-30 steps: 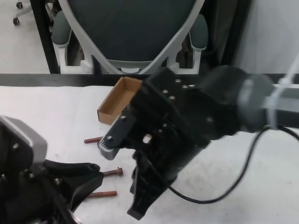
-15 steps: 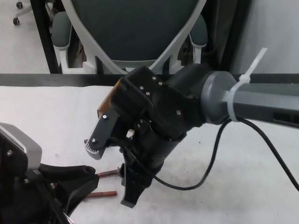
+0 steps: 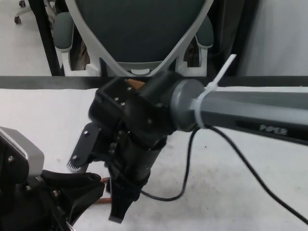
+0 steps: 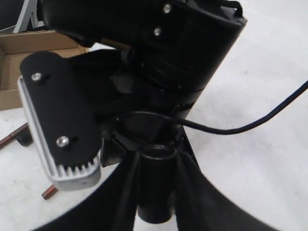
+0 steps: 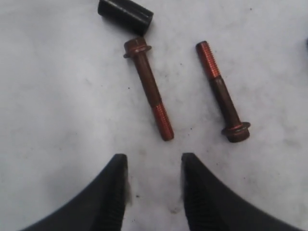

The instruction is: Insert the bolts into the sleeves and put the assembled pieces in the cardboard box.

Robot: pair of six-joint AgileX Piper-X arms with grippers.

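My left gripper is shut on an upright black sleeve, open end up. Close beyond it hangs the right arm, the toothed camera housing on its wrist just beside the sleeve. My right gripper is open and points down at the white bench. Under it lie two copper-coloured bolts, roughly side by side with heads at opposite ends. A second black sleeve lies touching the first bolt's head. The cardboard box stands farther back; the right arm hides most of it in the high view.
The left arm sits low at the bench's near left corner. A black cable loops from the right arm over the white cover. An office chair stands behind the bench. The bench's right half is bare.
The right arm has swung left and nearer, lowering over the bolts and covering the box in the high view. The left arm has barely moved.
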